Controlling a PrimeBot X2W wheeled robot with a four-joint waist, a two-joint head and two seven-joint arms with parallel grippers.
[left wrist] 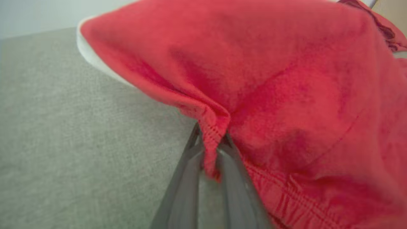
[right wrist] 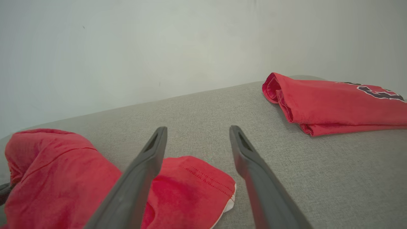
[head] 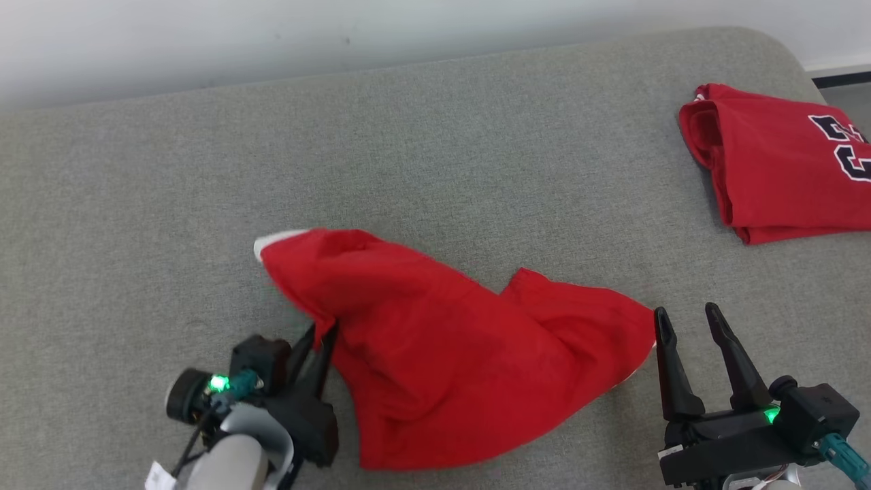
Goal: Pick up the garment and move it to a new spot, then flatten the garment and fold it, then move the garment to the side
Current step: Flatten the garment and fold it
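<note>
I have the left gripper (head: 318, 340) clamped on the garment (head: 435, 354) hem, right gripper (head: 694, 327) spread just beside it; next, I'd keep right open and pull the garment with the left.

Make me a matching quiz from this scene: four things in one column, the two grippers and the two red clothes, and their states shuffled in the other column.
Column one:
1. left gripper
2. right gripper
3. crumpled garment
4. folded shirt

Column two:
A. lies folded at the far right of the grey surface
B. open, beside the crumpled garment's right end
C. shut on a hem of the crumpled garment
D. bunched up in the middle

Pairs: 1-C, 2-B, 3-D, 4-A
</note>
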